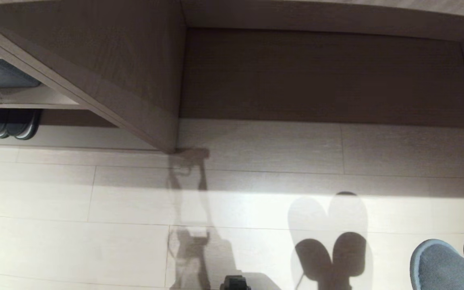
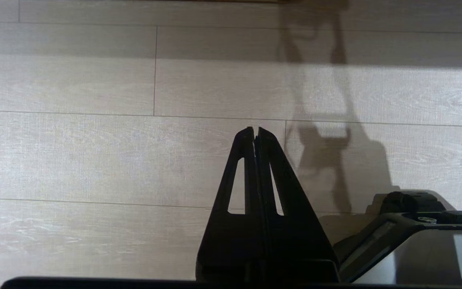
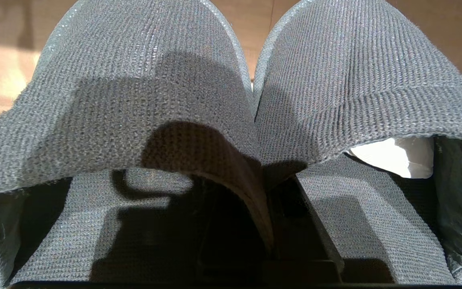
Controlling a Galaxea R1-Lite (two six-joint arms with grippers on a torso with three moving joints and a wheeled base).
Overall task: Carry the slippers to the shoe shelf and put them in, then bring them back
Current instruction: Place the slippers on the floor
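Slippers (image 3: 231, 120) were held by their inner edges in the clamped right gripper (image 3: 267, 208), so one could have slipped free in transit; the left gripper (image 2: 255, 132) was shut, empty.

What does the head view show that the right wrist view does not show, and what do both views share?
Only the head view shows the low grey-brown wood laminate shoe shelf at the far left, a blacker pair of slippers on the floor below it, the wide wooden alcove, and shadows on the floor. Only the right wrist view shows the right gripper shut on the inner edges of the slippers, and a white insert inside one of them. Both share the dark grey-blue knitted slippers and the pale plank floor.
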